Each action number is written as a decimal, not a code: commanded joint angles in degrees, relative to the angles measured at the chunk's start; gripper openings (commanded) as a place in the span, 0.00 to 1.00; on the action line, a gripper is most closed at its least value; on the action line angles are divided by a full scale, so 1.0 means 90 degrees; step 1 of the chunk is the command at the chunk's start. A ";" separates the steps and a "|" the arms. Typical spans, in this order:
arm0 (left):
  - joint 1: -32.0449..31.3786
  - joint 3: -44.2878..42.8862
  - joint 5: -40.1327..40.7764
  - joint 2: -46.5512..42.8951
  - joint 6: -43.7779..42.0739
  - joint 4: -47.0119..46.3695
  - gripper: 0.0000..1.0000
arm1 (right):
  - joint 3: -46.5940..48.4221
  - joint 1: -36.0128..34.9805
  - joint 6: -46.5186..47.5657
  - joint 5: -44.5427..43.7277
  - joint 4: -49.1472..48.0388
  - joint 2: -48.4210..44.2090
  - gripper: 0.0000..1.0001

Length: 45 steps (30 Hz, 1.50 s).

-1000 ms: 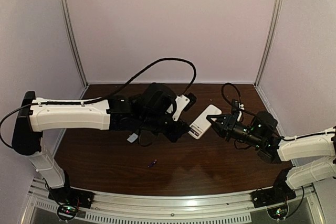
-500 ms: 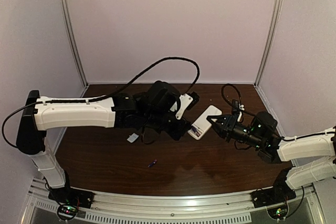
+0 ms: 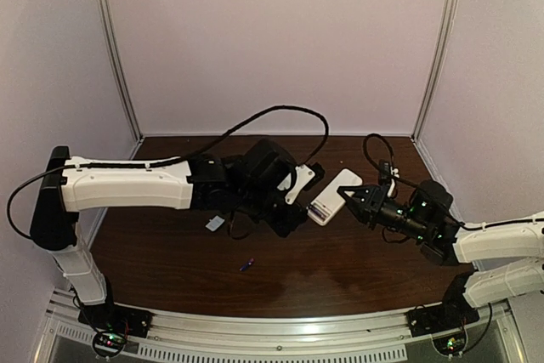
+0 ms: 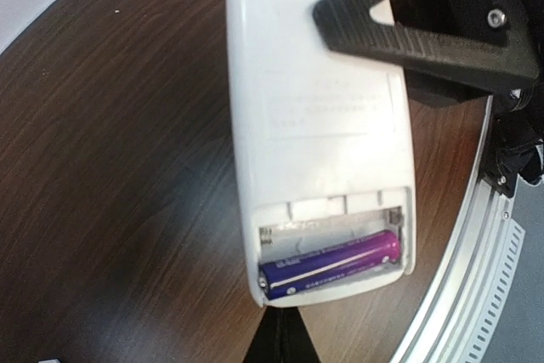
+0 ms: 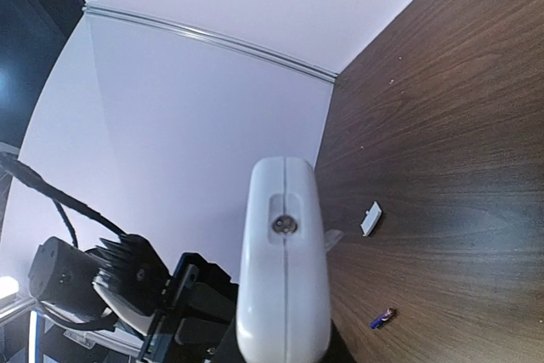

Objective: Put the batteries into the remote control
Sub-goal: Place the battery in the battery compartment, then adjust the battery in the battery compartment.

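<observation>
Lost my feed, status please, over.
Right tool shut on remote control. Left tool shut, at its open bay. One battery seated; second battery on table.

white remote control [image 4: 319,125]; purple battery [image 4: 331,263] with a thin white stripe; dark brown wood-grain table [image 3: 340,269]; lilac walls [image 3: 272,40].

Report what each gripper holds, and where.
Right gripper clamps the remote control at the end opposite its battery bay. Left gripper is shut, holding nothing.
</observation>
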<state>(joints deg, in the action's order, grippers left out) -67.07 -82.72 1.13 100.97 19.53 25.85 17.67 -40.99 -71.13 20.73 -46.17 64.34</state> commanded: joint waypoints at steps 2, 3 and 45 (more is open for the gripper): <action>-0.0096 0.0026 -0.0295 0.0172 -0.0095 0.0204 0.00 | 0.0153 -0.0016 0.0067 0.0035 -0.0550 -0.0170 0.00; -0.0094 0.0009 -0.0289 0.0177 -0.0099 0.0209 0.00 | 0.0165 -0.0016 0.0059 0.0104 -0.0582 -0.0137 0.00; 0.0753 0.1633 -0.2451 -0.0962 0.1597 -0.3051 0.88 | 0.0257 -0.0070 0.0403 0.0843 -0.0966 0.0038 0.00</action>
<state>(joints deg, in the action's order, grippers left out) -60.20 -65.47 -19.38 91.07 32.97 0.91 17.78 -41.15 -68.25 27.24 -51.75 63.94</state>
